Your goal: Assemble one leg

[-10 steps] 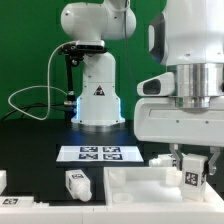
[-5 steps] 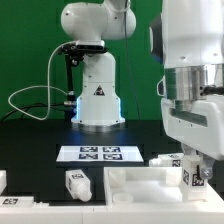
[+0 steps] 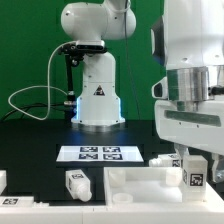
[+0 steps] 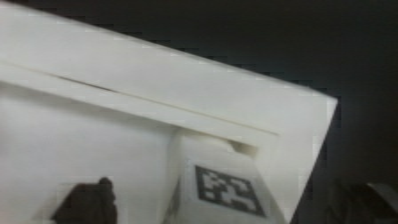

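a: what changed?
b: the gripper (image 3: 196,172) turned and settled at the exterior view's near right, open, i think, around the leg (image 3: 195,176) over the panel (image 3: 135,183).
a: meaning?
b: seating it looks close.

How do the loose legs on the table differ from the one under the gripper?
The loose legs lie on the black table; the other leg stands upright over the white panel, between the gripper fingers. All are white with fiducial tags.
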You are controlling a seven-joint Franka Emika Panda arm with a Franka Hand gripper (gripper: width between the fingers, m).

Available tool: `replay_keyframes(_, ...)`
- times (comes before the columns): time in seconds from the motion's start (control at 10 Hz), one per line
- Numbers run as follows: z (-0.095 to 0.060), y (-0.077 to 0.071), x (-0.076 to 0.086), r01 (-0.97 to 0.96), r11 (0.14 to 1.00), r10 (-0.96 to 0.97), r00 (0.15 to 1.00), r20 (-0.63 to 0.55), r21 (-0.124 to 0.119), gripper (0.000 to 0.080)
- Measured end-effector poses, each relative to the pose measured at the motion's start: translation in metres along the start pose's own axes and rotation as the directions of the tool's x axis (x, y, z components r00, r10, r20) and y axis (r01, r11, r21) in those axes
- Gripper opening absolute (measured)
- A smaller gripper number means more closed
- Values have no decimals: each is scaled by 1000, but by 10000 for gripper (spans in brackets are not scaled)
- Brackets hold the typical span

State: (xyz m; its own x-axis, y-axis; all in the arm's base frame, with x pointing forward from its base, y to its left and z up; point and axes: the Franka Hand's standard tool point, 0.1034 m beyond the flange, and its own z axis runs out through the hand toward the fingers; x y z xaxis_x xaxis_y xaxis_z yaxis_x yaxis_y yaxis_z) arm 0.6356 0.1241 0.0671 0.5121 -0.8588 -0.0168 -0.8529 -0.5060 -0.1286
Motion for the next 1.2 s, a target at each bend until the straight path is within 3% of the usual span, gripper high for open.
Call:
replay_keyframes(0.2, 0, 0, 1, 143, 990, -143, 990, -4, -3, 647)
replay_keyframes(0.5, 0, 0, 3, 369, 929, -369, 929, -8, -10, 649)
replay_keyframes(0.7, -3, -1, 6, 718, 695, -719, 695, -9, -36, 649)
replay_keyframes(0.8, -2, 0, 5, 758, 652, -758, 652, -4, -35, 649)
replay_keyframes(0.9, -2, 0, 5, 738, 674, -738, 674, -5, -36, 649)
replay_keyframes(1.1, -2, 0, 6, 720, 693, -720, 694, -5, -36, 394)
replay_keyframes(1.2, -1, 2, 8, 666, 745, -667, 745, -9, -38, 287)
